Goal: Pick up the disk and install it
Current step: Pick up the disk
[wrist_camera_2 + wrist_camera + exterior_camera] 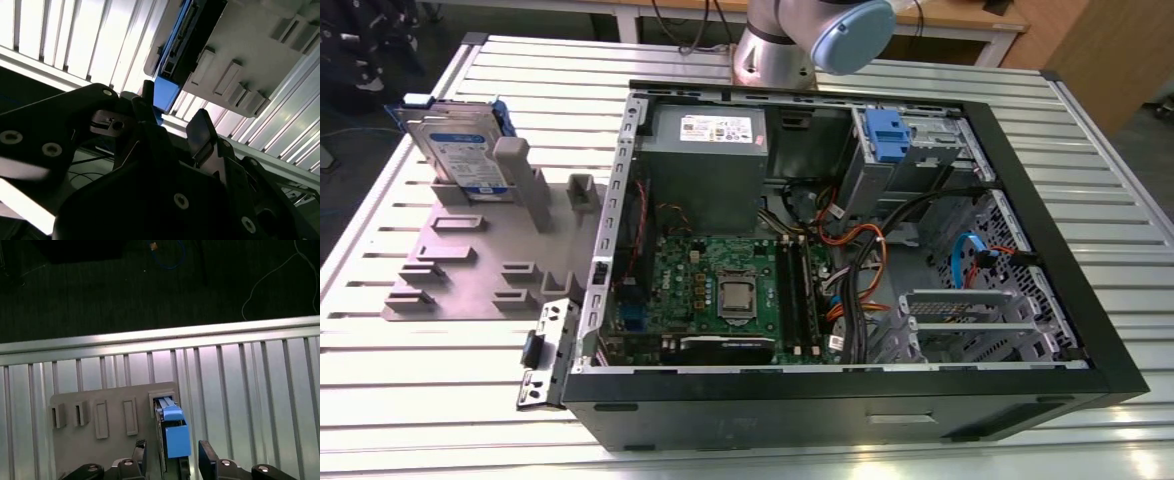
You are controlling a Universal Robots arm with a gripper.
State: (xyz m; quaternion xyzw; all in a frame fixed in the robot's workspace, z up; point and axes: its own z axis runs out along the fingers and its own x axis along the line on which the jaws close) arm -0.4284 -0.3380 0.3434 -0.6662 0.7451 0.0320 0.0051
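Disk (175, 440) between the jaws sits edge-on, faces hidden; gripper (172, 447) body cut off by frame edge.

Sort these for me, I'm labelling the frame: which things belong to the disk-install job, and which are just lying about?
Job in hand:
disk, upright in the grey holder
gripper, open, aimed at the disk
open computer case

Just there:
power supply
motherboard
orange cables
slatted table

The exterior view looks down over the whole table (1121, 200); both wrist views closely share the grey holder (115, 450) (250, 45).
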